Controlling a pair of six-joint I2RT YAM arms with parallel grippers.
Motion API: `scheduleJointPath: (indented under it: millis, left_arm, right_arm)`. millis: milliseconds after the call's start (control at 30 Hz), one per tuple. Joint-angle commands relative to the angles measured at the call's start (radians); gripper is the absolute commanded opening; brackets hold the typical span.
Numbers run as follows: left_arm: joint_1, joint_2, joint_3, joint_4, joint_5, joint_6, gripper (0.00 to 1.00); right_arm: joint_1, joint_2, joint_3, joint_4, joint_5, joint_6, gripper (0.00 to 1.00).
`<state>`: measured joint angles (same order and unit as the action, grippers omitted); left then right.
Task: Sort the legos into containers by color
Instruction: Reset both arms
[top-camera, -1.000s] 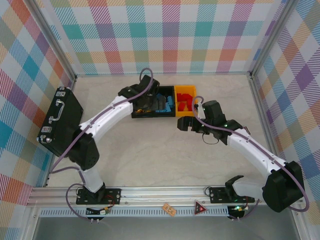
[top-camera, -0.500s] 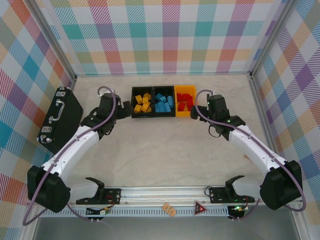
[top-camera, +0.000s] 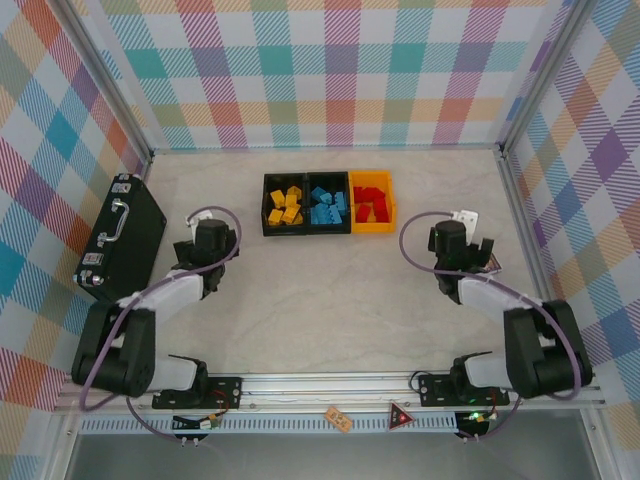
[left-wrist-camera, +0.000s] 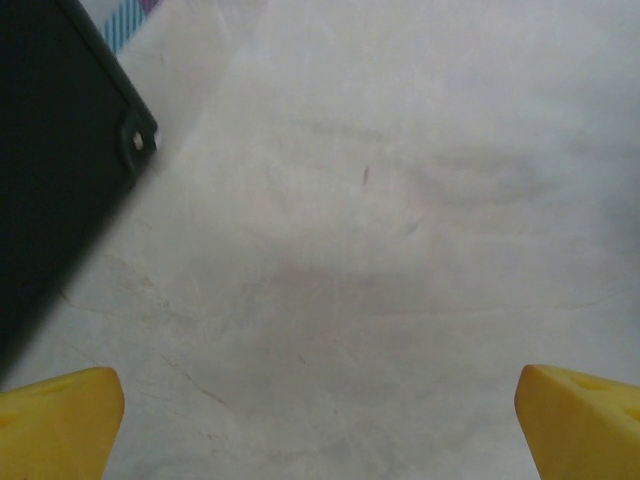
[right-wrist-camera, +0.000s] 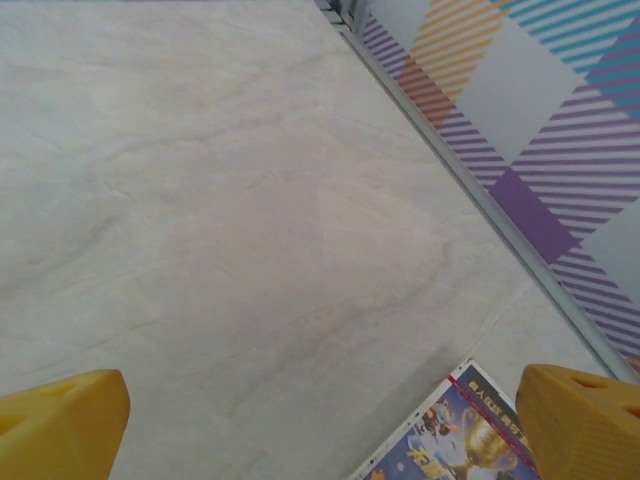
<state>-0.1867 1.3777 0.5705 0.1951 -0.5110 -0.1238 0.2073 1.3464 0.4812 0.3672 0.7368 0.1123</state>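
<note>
A: Where have the legos ended up?

B: Every one I can see is inside the containers (top-camera: 306, 232), the row of three joined bins at the far side of the worktop (top-camera: 330, 300). The yellow legos (top-camera: 286, 205) lie in the left black bin. The blue legos (top-camera: 328, 206) are in the middle black bin, and the red legos (top-camera: 371, 204) are in the yellow-orange bin at the right end.

A: And the left tool?

B: The left tool (left-wrist-camera: 320, 425) is open, its yellow fingertips (left-wrist-camera: 55, 420) set wide apart over bare worktop and gripping nothing. It sits left of the containers and nearer the arm bases, between them and the black briefcase (top-camera: 122, 232). The wrist view catches a corner of that case at its upper left.

A: The right one?

B: The right tool (right-wrist-camera: 320, 425) is spread wide as well, and it holds nothing. It is to the right of the containers and nearer the bases. A printed card (right-wrist-camera: 450, 440) with a trophy on it lies flat on the worktop there, just inside the tool's right fingertip.
</note>
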Motion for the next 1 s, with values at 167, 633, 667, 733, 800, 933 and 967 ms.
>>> scheduleJointPath:
  millis: [167,633,667,733,800,933,967]
  left_arm:
    - [0.036,0.145,-0.186,0.673,0.141,0.147,1.0]
    - [0.059,0.206,-0.181,0.715,0.17,0.135,1.0]
    - [0.059,0.207,-0.181,0.716,0.172,0.136,1.0]
    - [0.059,0.207,-0.181,0.716,0.171,0.136,1.0]
    - [0.059,0.206,-0.181,0.715,0.172,0.136,1.0]
    - [0.059,0.205,-0.182,0.717,0.171,0.135,1.0]
    - [0.059,0.203,-0.182,0.716,0.171,0.135,1.0]
  right_arm:
    - [-0.092,0.15,-0.046,0.415,-0.401,-0.096,0.99]
    - [-0.146,0.191,-0.1,0.526,-0.548,-0.088,0.99]
    - [-0.146,0.192,-0.101,0.533,-0.547,-0.09,0.99]
    - [-0.146,0.193,-0.101,0.53,-0.551,-0.094,0.99]
    - [-0.158,0.196,-0.083,0.498,-0.59,-0.087,0.99]
    - [-0.172,0.194,-0.079,0.486,-0.617,-0.081,0.99]
    - [-0.173,0.194,-0.082,0.49,-0.614,-0.083,0.99]
